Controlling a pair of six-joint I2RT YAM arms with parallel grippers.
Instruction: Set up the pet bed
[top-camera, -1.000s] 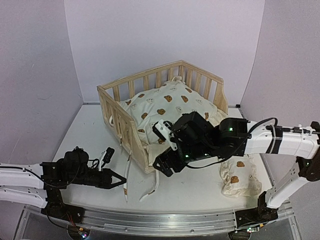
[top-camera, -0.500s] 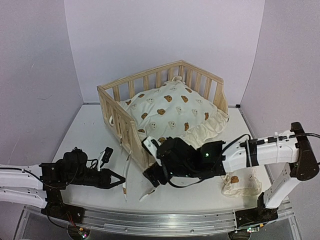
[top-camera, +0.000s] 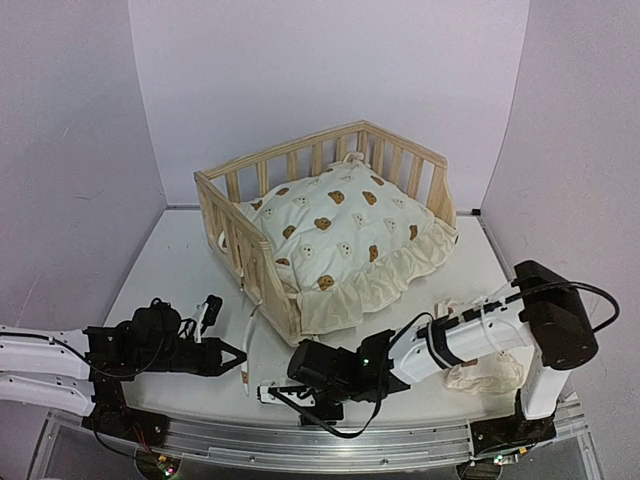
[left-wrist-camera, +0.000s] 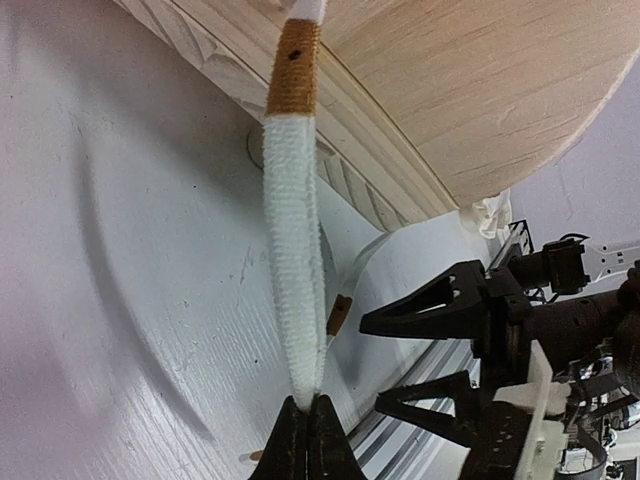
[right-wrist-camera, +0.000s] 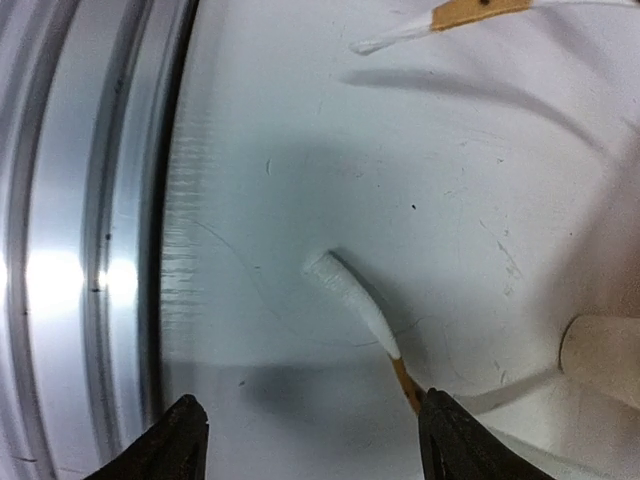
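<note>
**A:** Where does the pet bed (top-camera: 250, 262) stand?

**B:** Toward the back of the counter (top-camera: 180, 260), turned so one front corner faces the arms. The bear-print cushion (top-camera: 340, 225) fills it, and its frill spills over the open side. Both end effectors are on the near side of that corner, low over the counter, and neither touches the wood.

**A:** And the left end effector (left-wrist-camera: 308, 408)?

**B:** It lies to the near left of the corner, apart from the frame. Its jaws are pinched tight partway along a white tie (left-wrist-camera: 295, 250) with a tan band, and the tie runs from the fingertips up toward the bed's lower edge. In the left wrist view the underside of the frame fills the upper right, so the bed sits just beyond and above the fingers.

**A:** The right one?

**B:** The right end effector (right-wrist-camera: 310, 400) is near the front edge of the counter, just in front of the bed's corner and close beside the left one. Its fingers are spread wide and hold nothing. The loose end of a second tie (right-wrist-camera: 350, 295) lies on the counter between them.

**A:** Anything else nearby?

**B:** The small pillow (top-camera: 490, 372) lies on the right of the counter, partly hidden behind the right arm
</note>
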